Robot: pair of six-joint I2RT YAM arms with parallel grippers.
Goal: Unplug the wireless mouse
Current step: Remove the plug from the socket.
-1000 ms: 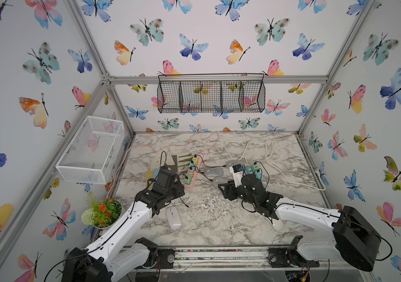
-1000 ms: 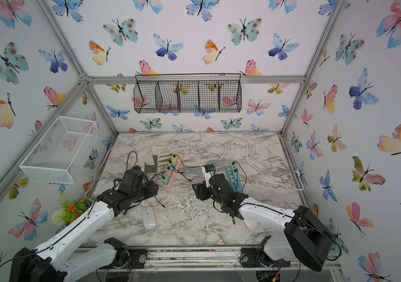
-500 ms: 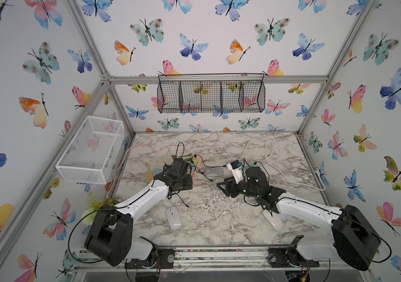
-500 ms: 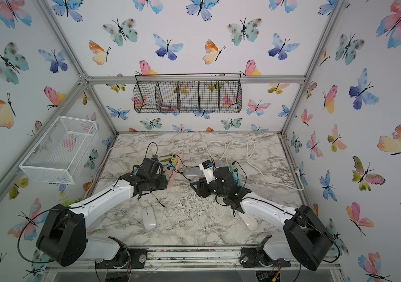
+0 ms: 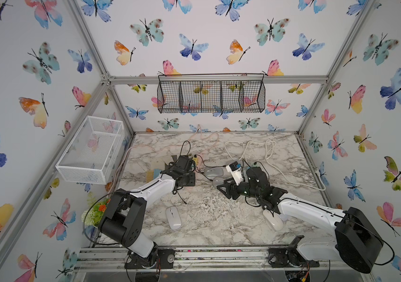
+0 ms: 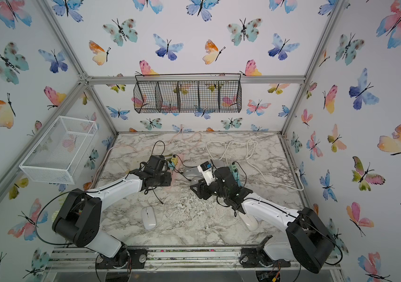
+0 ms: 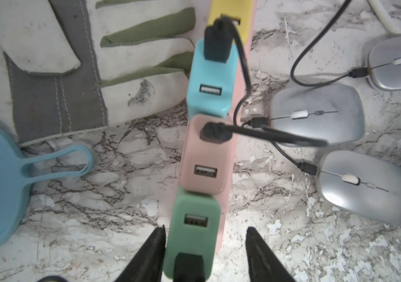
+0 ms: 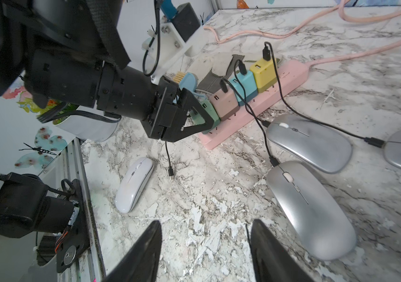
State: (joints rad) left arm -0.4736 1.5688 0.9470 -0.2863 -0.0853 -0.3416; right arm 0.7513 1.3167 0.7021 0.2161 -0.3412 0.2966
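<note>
The grasp is being lined up: the left end effector (image 7: pixel 204 230) is being held released astride the green charger (image 7: pixel 194 219), and the right end effector (image 8: pixel 205 223) is released and empty. The silver mouse (image 8: pixel 311 214) is lying cabled on the tabletop (image 8: pixel 206 195) at its twelve o'clock; its plug (image 8: pixel 273 161) is likely needing to be gripped next.

Bare marble (image 8: pixel 206 195) between white mouse (image 8: pixel 134 186) and silver mouse (image 8: pixel 311 212), black cables (image 7: pixel 267 135) crossing beside pink power strip (image 8: pixel 289 75)

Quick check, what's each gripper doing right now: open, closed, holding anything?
The left gripper is open, jaws either side of the green adapter.
The right gripper is open, holding nothing.
</note>
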